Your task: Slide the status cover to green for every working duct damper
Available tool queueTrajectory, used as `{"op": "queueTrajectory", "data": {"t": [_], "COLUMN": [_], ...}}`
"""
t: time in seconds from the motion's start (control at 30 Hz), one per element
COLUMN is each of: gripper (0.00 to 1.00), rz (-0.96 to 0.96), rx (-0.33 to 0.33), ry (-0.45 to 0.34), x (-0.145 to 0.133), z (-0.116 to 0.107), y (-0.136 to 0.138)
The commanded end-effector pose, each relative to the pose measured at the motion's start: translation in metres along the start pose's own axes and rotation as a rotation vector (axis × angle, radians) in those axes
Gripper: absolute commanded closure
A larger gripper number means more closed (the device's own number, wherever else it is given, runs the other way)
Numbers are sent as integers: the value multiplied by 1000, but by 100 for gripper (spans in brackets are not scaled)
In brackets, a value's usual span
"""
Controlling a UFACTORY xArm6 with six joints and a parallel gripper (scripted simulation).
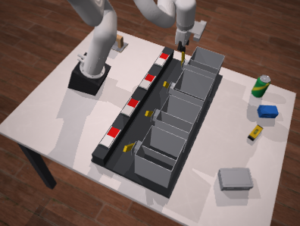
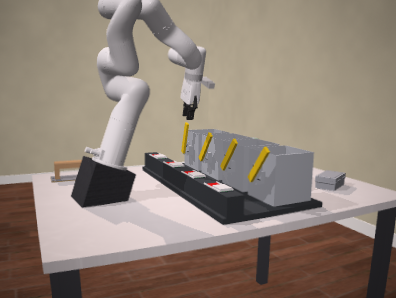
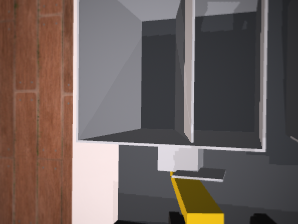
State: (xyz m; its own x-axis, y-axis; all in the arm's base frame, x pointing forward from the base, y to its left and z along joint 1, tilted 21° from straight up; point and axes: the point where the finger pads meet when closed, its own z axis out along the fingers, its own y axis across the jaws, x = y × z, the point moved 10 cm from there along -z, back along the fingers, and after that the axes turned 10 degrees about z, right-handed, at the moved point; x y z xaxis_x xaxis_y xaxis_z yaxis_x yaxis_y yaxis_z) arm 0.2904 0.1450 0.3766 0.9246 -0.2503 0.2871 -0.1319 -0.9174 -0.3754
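My gripper (image 1: 182, 48) (image 2: 188, 116) is partly open and empty, just above the upright yellow lever (image 1: 182, 59) (image 2: 185, 138) (image 3: 204, 218) of the farthest damper (image 1: 207, 60). In the wrist view the lever's top lies between the fingers, nearer the left one. A thin blade (image 3: 188, 75) stands upright inside this damper. The other three levers (image 1: 166, 84) (image 1: 148, 113) (image 1: 129, 147) lean over on their dampers. All four sliders (image 1: 164, 56) (image 1: 149, 78) (image 1: 132, 102) (image 1: 113, 132) show red beside white covers. Each damper stands behind its slider.
The dark base (image 1: 132, 183) carries sliders and dampers. A green can (image 1: 260, 87), blue block (image 1: 267, 111), yellow-black item (image 1: 255, 132) and grey box (image 1: 235, 179) lie beyond the dampers. A wooden piece (image 2: 72, 164) on a grey plate stands beyond the robot's base.
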Motion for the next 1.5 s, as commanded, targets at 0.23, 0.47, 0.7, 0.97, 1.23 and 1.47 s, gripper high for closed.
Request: {"op": "queueTrajectory", "data": {"t": [0.23,0.47,0.7,0.97,1.23,1.47], "gripper": [61,61,61,61,61,61], "rz": [-3,-3,-3,-3,-3,-3], "rx": [13,13,13,13,13,13], "ry": [0,0,0,0,0,0], "x": [0,0,0,0,0,0], "z": [-2,-1,3,15,28,44], "y": [1,1,1,1,1,0]}}
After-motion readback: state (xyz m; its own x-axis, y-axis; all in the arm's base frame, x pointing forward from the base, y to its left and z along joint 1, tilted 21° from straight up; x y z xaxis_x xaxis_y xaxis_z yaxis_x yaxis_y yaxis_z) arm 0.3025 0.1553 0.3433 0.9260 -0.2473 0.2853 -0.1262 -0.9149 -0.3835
